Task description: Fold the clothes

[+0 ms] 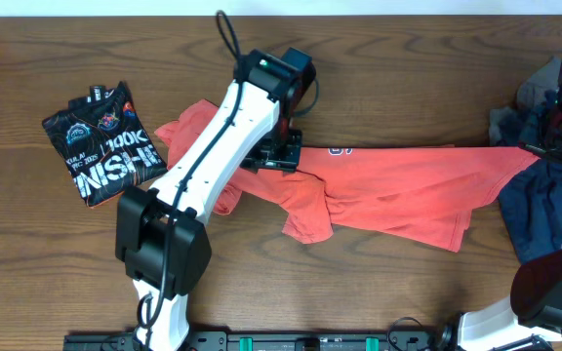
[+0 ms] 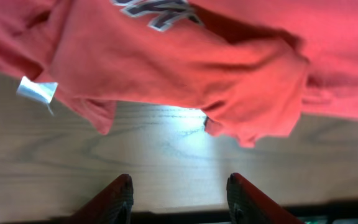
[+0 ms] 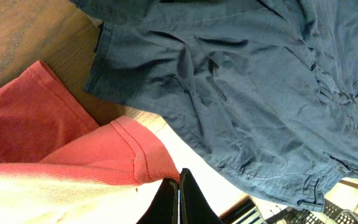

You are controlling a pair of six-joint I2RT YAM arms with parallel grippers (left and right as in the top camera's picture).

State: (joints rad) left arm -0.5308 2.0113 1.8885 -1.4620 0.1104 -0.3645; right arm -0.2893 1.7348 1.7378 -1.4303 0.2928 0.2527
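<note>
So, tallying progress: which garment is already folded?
The black printed shirt, far left: a compact packet, while the coral-red shirt sprawls and the navy one lies heaped.

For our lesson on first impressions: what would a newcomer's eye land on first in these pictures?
A red shirt stretches across the middle of the table, its right corner pinched in the shut right gripper. The left gripper hangs open at its left part. A folded black printed shirt lies far left.
</note>
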